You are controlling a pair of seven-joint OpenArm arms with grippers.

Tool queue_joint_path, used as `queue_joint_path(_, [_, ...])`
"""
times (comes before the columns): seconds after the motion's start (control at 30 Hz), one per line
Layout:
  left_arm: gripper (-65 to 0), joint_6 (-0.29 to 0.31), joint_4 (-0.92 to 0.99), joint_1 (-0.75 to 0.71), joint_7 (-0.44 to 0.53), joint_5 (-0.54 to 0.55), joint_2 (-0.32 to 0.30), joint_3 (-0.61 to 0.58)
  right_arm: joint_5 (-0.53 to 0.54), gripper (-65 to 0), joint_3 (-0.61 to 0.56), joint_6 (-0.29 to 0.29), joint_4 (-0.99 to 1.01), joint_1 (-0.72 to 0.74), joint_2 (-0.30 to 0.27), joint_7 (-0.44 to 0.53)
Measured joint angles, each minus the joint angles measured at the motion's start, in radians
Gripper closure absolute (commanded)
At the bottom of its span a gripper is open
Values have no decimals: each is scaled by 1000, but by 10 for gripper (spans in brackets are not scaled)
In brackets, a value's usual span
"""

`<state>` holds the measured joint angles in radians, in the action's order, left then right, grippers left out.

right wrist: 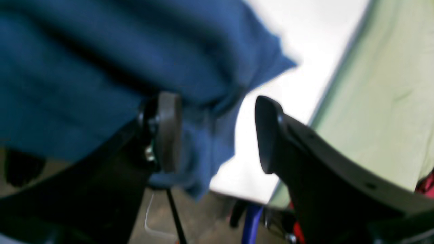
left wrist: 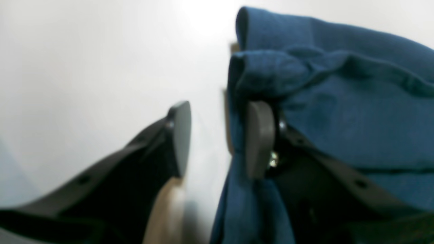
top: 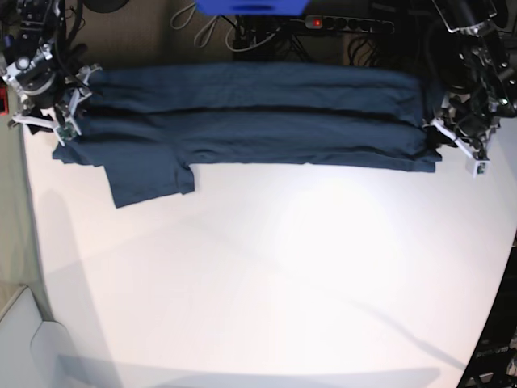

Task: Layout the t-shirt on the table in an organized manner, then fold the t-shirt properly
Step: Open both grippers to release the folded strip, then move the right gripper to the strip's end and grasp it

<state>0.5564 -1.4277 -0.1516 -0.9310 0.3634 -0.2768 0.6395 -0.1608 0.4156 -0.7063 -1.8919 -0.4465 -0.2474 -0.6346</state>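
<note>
The plain dark navy-blue short-sleeved cloth t-shirt (top: pixel 250 121) is laid as a long band across the far part of the very large, smooth, matte white tabletop (top: pixel 266 275), folded lengthwise into several layers, with one sleeve (top: pixel 149 176) spread flat towards the near side at the end seen on the left of the base view. The band is stretched between the two grippers, one at each end.

In the left wrist view, the left gripper (left wrist: pixel 218 139) is seen with its jaws apart. A bunched, layered edge of the shirt (left wrist: pixel 325 101) is draped against and over one grey pad (left wrist: pixel 259 139); the other pad (left wrist: pixel 179 137) stands free above the bare white table (left wrist: pixel 84 67). The cloth is touched on one side only and is not pinched between the pads. In the base view this gripper (top: pixel 460 137) is found at the shirt's end near the table edge.

In the right wrist view, the right gripper (right wrist: pixel 215 132) is likewise held wide apart. The blue cloth (right wrist: pixel 101 67) lies below one pad (right wrist: pixel 169 132) and part of the gap, while the opposite dark finger (right wrist: pixel 268 135) is kept clear of it, over the white table edge (right wrist: pixel 298 95). No clamping on the fabric is seen. In the base view this gripper (top: pixel 65 113) is placed at the sleeve end of the shirt.
</note>
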Motion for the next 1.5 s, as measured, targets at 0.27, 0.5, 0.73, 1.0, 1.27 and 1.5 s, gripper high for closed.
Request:
queue_joint_path(0.27, [-260, 0, 0, 0, 0, -1, 0, 0, 1, -347, 38, 2, -1, 14, -49, 6])
queue_joint_path(0.5, [-260, 0, 0, 0, 0, -3, 0, 0, -9, -348, -3, 4, -107, 31, -47, -1])
queue_joint_path(0.73, [-260, 0, 2, 0, 0, -3, 0, 1, -5, -348, -100, -3, -80, 244, 71, -78])
queue_joint_path(1.0, [-260, -3, 7, 3, 4, -1, 5, 5, -3, -348, -116, 3, 194, 559, 140, -211])
queue_joint_path(1.27, [-260, -3, 7, 2, 4, 0, 8, 4, -14, -348, -112, 4, 481, 651, 139, -198])
queue_joint_path(1.5, [-260, -3, 7, 2, 5, 0, 8, 4, -1, -341, -110, 4, 628, 654, 135, -41])
